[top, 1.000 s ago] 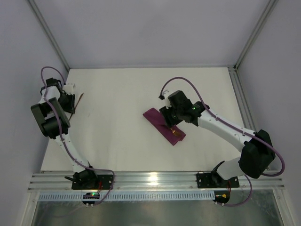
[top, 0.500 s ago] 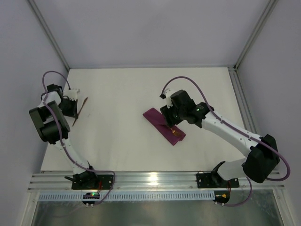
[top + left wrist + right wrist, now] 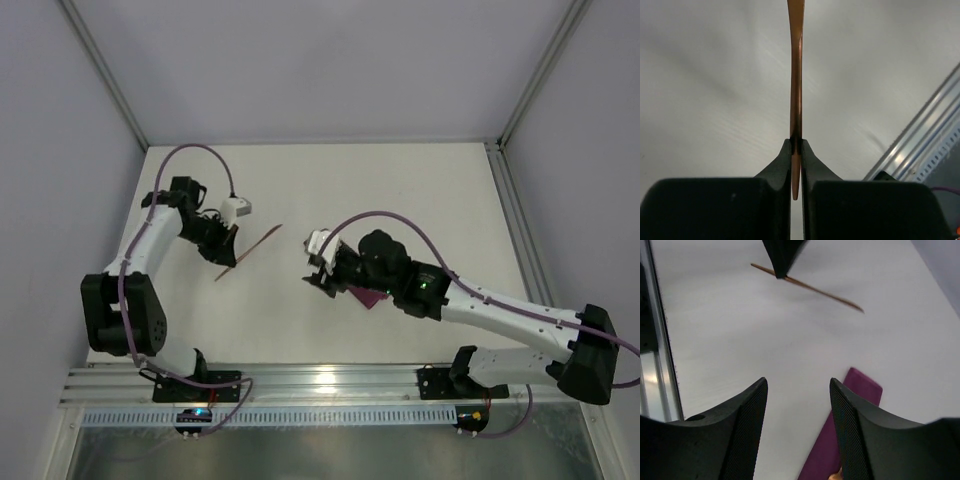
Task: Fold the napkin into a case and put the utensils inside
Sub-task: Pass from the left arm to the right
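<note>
White table (image 3: 420, 190) is lying under both arms, and the left gripper (image 3: 230, 262) is pinching the thin brown stick (image 3: 262, 243) tight near one end, well apart from the purple case (image 3: 368, 297). The right gripper (image 3: 316, 278) is hovering just left of the case, in the middle of the table, with its fingers wide and holding nothing. I am thinking the left arm is needing to hand the stick over: lining it up with the right gripper's open fingers, keeping it up in the air, and letting go once the right fingers are holding it tight.
</note>
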